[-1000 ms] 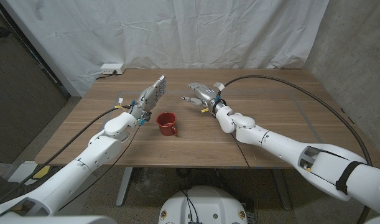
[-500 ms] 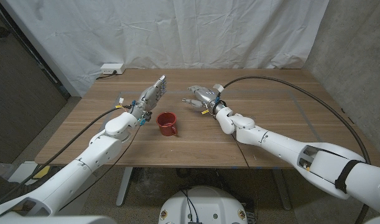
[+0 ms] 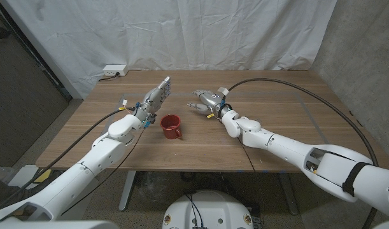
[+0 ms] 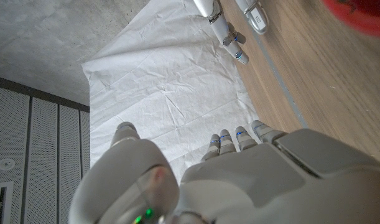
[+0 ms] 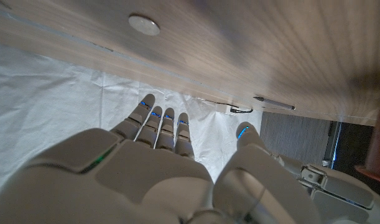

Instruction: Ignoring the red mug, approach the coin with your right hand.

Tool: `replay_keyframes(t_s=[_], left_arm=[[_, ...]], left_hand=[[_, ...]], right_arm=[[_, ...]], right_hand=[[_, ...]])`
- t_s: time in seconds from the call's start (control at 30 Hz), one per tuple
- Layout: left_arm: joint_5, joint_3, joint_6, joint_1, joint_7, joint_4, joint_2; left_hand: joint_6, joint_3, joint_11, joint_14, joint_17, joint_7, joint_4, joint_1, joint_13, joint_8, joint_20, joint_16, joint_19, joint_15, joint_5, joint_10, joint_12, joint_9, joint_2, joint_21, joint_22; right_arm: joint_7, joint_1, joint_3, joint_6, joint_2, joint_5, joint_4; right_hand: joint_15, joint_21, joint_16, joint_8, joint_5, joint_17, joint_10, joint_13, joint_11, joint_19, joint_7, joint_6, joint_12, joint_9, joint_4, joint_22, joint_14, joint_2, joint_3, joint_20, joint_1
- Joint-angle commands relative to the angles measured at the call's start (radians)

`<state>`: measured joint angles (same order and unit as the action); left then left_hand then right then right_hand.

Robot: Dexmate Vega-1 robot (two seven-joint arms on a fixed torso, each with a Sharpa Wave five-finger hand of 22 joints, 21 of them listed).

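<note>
Head view entry: right hand (image 3: 205, 100), item one, low over the table (image 3: 277, 146) near its middle and somewhat toward the far edge, arm stretched in from the near right corner, fingers reaching toward the far left corner. Right wrist view, same hand (image 5: 146, 168): fingers straight and close side by side, thumb set apart, nothing held. Item two, coin (image 5: 143, 25): small pale disc, lies flat on bare wood beneath the right hand, which hides it from the head view. Handling, by judgement: light, rigid, thin and slippery, sits flush with the wood, so little edge to catch; best taken by pinching opposite points of the rim with thumb and a fingertip, or by sliding first; likely to skid if pressed from one side. No breakage risk. Item three, red mug (image 3: 171, 126): upright, toward the near edge, well apart from the right hand and to be left alone. Item four, left hand (image 3: 155, 98): raised above the table just beyond the mug, palm upright, fingers straight and slightly fanned, empty. Left wrist view, same hand (image 4: 252, 174): palm toward the camera, fingers extended toward the white cloth (image 4: 165, 81) behind the table.
</note>
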<state>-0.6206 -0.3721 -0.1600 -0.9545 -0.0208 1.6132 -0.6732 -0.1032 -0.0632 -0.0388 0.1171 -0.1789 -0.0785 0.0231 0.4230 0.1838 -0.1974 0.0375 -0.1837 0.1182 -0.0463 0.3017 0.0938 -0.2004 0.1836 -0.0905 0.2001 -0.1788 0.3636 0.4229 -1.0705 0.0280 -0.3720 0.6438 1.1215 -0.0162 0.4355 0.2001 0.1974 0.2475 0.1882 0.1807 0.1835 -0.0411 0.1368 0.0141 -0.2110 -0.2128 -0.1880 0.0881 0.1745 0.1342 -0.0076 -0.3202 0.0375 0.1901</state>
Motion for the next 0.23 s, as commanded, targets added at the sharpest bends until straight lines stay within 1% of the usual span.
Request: replay_keyframes(t_s=[0.03,0.23], left_arm=[[0.002,-0.001,-0.004,-0.006,0.005,0.006,0.004],[0.003,0.001,0.001,-0.017,0.014,0.019,-0.001]], left_hand=[[-0.001,0.003,-0.002,-0.002,-0.006,-0.001,0.003,0.004,0.004,-0.002,0.004,-0.006,-0.002,-0.004,-0.004,-0.001,-0.003,0.004,0.010,0.005,-0.006],[-0.002,0.004,-0.003,-0.002,-0.006,-0.001,0.003,0.005,0.004,-0.002,0.004,-0.006,-0.001,-0.003,-0.005,0.000,-0.002,0.004,0.012,0.004,-0.006]], right_arm=[[-0.005,-0.002,-0.006,0.006,-0.001,-0.002,-0.001],[-0.003,0.000,-0.007,0.006,-0.005,-0.001,0.001]], right_hand=[[-0.001,-0.006,0.002,0.005,-0.002,0.003,0.009,0.003,0.006,0.010,-0.005,0.001,-0.004,-0.005,0.004,0.004,0.009,0.007,0.000,0.019,0.007],[-0.001,-0.008,0.002,0.005,-0.001,0.003,0.008,0.003,0.007,0.010,-0.006,0.000,-0.003,-0.005,0.005,0.004,0.009,0.007,0.001,0.019,0.007]])
